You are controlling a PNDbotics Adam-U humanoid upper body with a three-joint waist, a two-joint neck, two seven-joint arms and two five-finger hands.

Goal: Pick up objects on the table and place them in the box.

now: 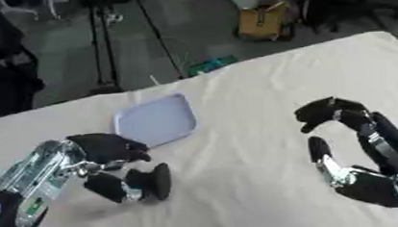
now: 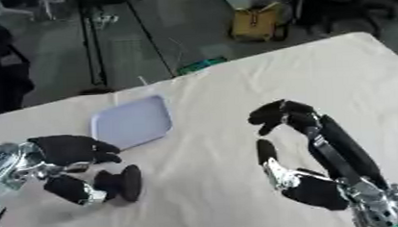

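Observation:
A flat, pale lavender rectangular container [image 1: 156,120] with rounded corners lies on the white tablecloth, left of centre. Nothing shows inside it. My left hand [image 1: 112,160] hovers just in front of its near left corner, fingers bent over and thumb spread apart, with nothing between them. My right hand [image 2: 311,182] comes in at the lower right, well to the right of the container. Its fingers [image 2: 282,114] arch upward, the thumb stands apart, and it holds nothing. I see a small black dumbbell-shaped object on the cloth, just beyond my left thumb.
The white-covered table [image 1: 260,88] runs askew, its far edge rising toward the right. Beyond it on the grey floor stand a tripod [image 1: 103,47], a yellow box [image 1: 262,21] and a small green thing [image 1: 210,65].

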